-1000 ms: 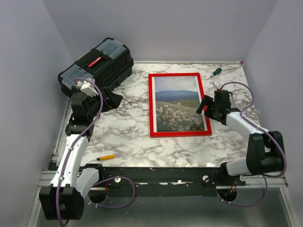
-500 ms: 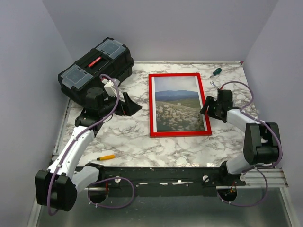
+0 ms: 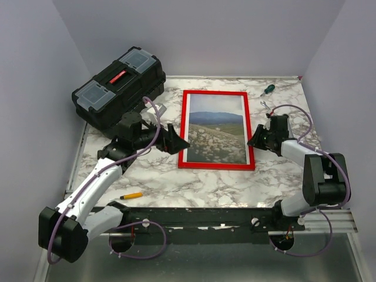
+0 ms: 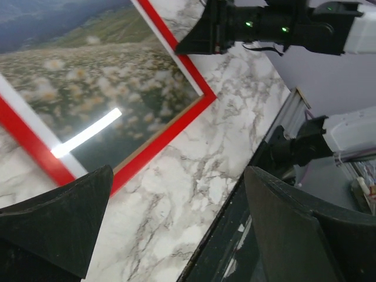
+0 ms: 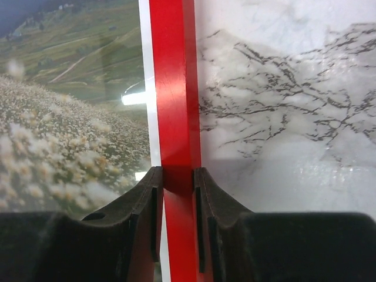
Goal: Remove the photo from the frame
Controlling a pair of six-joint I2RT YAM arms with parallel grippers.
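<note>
Landscape photo, a large rectangular print of pale sky, hills and a flowery field with a thin white border, is pictured face up inside the thin bright red rectangular frame, whose right rail is clamped by the right gripper. In the right wrist view its dark fingers are pressed against both sides of the red rail, the inner one lying over the print's white border. Across the frame, the left gripper is held high over the left rail with its jaws spread wide and nothing in them; the rail is not touched. Frame and print are laid flat on the marble-patterned table, glare being shown on the picture's face. Further out, a black plastic toolbox is seen at the far left and a green-handled screwdriver at the far right.

The step in hand is judged to be securing the frame. It is best done with the pinch kept on the rail alone, the opposite rail taken by the free gripper, and the frame raised level, since a thin rail is easily slipped or twisted when lifted from one side.
</note>
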